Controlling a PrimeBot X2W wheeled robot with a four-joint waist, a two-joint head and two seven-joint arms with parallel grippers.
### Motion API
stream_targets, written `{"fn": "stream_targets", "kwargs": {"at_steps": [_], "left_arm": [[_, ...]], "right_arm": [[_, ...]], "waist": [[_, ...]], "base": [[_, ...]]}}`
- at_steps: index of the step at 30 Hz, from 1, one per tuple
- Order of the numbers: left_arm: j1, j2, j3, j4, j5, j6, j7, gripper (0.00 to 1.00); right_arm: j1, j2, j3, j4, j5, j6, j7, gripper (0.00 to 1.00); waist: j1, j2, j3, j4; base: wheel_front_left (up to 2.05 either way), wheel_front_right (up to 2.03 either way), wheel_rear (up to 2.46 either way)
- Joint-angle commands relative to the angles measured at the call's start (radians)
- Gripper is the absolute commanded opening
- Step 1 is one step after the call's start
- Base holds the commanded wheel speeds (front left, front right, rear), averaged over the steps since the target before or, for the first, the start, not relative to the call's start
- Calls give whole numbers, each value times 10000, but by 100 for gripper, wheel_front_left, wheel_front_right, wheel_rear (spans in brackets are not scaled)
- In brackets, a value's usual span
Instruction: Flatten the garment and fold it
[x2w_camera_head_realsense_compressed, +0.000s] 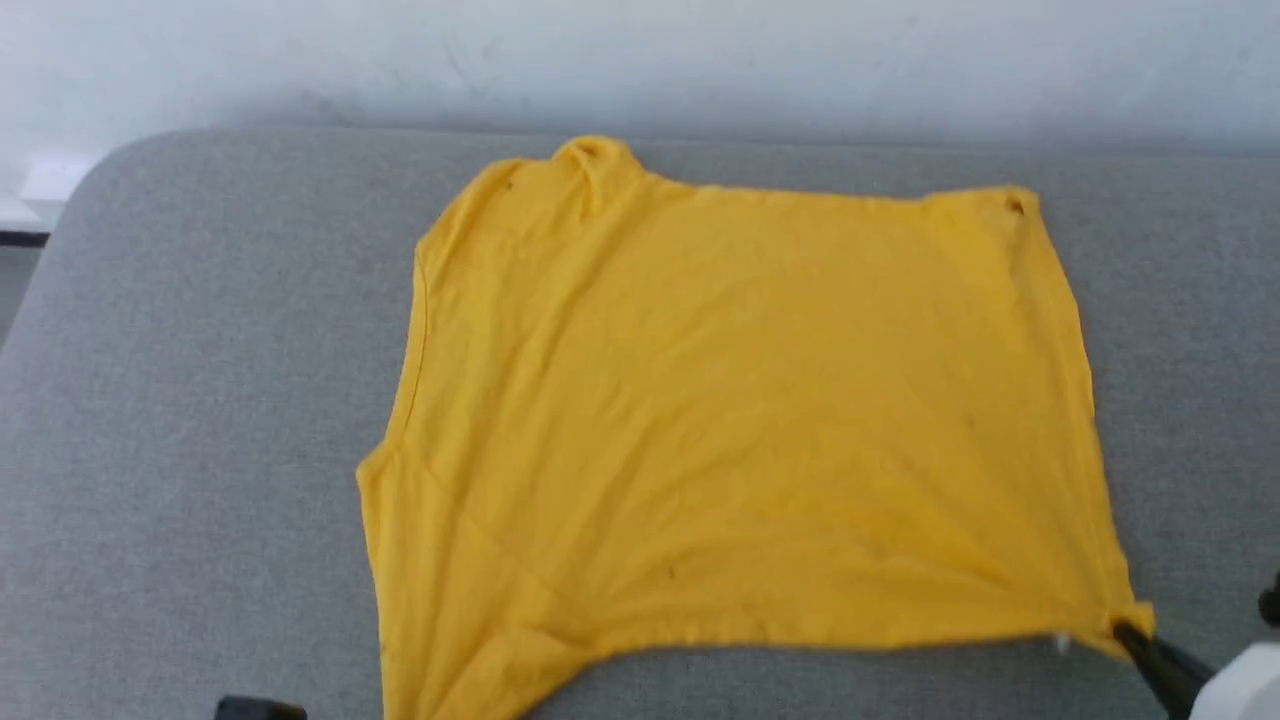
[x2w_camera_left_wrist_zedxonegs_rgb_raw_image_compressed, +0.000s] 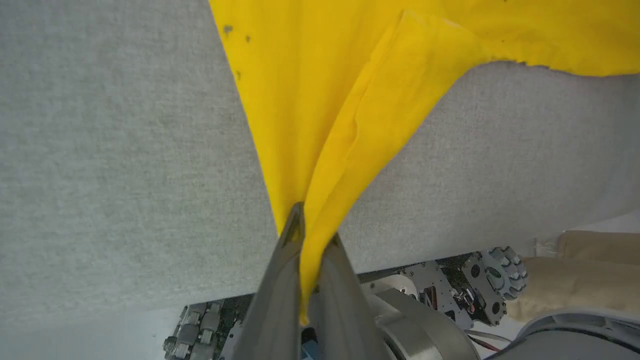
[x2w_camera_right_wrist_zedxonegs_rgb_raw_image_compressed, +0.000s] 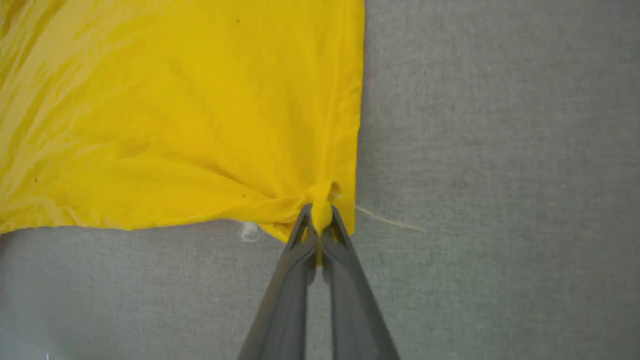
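A yellow T-shirt (x2w_camera_head_realsense_compressed: 740, 420) is lying spread, plain side up, on a grey fabric surface (x2w_camera_head_realsense_compressed: 200, 400). The left gripper (x2w_camera_left_wrist_zedxonegs_rgb_raw_image_compressed: 316, 222) is pinching its near-left corner, while the right gripper (x2w_camera_right_wrist_zedxonegs_rgb_raw_image_compressed: 320, 210) is pinching its near-right corner.

Grey fabric-covered table (x2w_camera_head_realsense_compressed: 200, 400), one rounded corner. White wall (x2w_camera_head_realsense_compressed: 640, 60) behind its far edge. Loose pale thread (x2w_camera_right_wrist_zedxonegs_rgb_raw_image_compressed: 390, 220) lying on its surface.
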Motion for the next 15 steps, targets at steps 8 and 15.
{"fn": "stream_targets", "kwargs": {"at_steps": [8,15], "left_arm": [[1137,284,-301,48,-686,459,1160,0],[1813,461,-119,-185,-1034,694,1408,0]], "right_arm": [[1665,-303,-249,588,15,-7,1515,0],[2389,109,-684,455,114,-7,2370,0]], "waist": [[2,0,-775,23],[2,0,-972,92]], "base": [[0,0,0],[0,0,0]]}}
